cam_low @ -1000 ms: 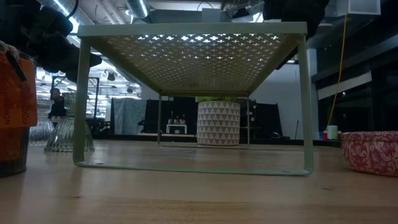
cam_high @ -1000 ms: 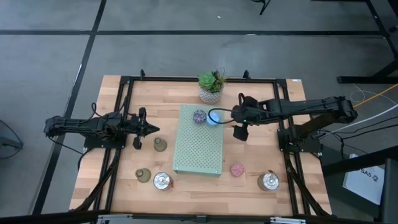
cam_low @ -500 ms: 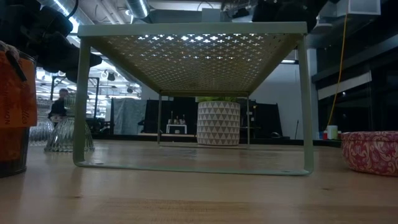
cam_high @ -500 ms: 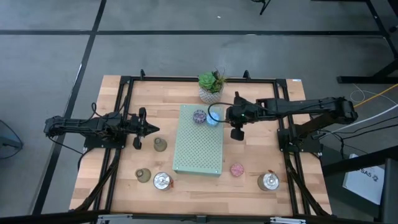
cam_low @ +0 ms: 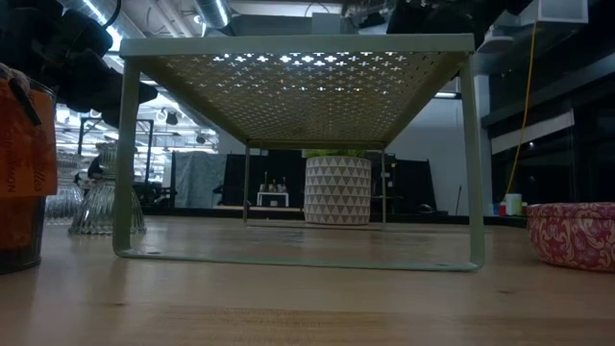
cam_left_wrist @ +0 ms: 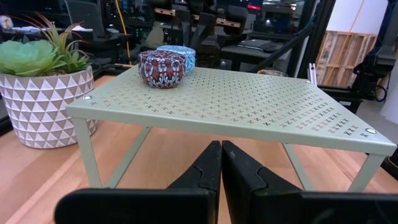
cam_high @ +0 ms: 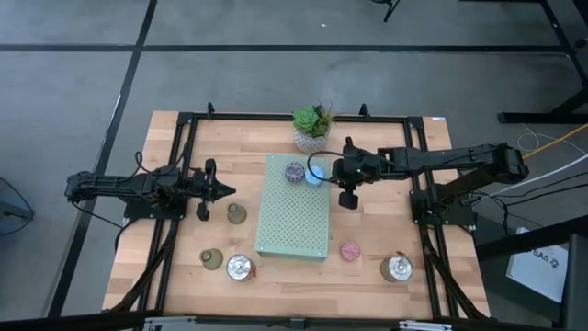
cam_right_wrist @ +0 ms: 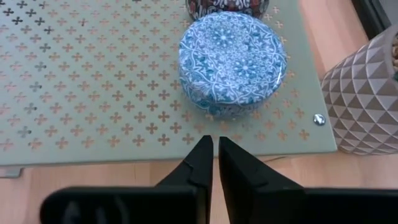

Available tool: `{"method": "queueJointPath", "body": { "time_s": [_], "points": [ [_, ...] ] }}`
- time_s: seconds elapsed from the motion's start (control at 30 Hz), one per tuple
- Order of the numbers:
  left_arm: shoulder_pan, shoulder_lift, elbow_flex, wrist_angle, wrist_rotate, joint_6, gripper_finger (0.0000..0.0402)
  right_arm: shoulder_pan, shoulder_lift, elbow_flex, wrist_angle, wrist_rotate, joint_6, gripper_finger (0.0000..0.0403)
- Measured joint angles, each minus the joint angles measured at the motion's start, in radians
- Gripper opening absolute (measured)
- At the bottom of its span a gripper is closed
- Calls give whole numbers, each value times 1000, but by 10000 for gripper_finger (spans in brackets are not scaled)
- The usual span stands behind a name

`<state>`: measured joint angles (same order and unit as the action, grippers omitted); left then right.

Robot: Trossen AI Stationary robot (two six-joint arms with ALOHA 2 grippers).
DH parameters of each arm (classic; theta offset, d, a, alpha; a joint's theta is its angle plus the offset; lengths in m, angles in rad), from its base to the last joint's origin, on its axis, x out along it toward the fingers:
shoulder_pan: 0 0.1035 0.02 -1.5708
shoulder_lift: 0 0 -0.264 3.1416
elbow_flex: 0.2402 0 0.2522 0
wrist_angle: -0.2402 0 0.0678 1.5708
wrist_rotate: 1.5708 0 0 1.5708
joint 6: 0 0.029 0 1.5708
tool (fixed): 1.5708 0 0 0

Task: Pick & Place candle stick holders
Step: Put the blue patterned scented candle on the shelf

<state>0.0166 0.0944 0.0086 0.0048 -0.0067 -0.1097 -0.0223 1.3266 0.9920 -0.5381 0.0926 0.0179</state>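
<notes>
The right gripper (cam_right_wrist: 215, 144) is hovering beside the shelf (cam_high: 292, 217), jaws pressed together, gripping nothing. The blue holder (cam_right_wrist: 232, 61) is sitting on the shelf's corner, touching the purple holder (cam_left_wrist: 161, 68). The left gripper (cam_left_wrist: 221, 149) is waiting, jaws together, empty.

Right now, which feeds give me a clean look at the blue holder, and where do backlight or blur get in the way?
Right wrist view: blue holder sharp, evenly lit on the perforated shelf. Left wrist view: farther off and partly hidden behind the purple holder. Low view: shelf underside backlit by ceiling lights, the near-left object blurred, holder hidden.
</notes>
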Motion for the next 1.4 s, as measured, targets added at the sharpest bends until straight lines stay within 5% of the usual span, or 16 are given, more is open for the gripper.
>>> {"method": "queueJointPath", "body": {
  "time_s": [0.17,0.4,0.57,1.4],
  "points": [
    [0,0,0,0,0,0,6,0,11,0,8,0,20,53],
    [0,0,0,0,0,0,6,0,10,0,6,0,100,158],
    [0,0,0,0,0,0,6,0,20,0,24,0,102,196],
    [0,0,0,0,0,0,6,-38,121,1,208,1,65,201]
  ]
}}
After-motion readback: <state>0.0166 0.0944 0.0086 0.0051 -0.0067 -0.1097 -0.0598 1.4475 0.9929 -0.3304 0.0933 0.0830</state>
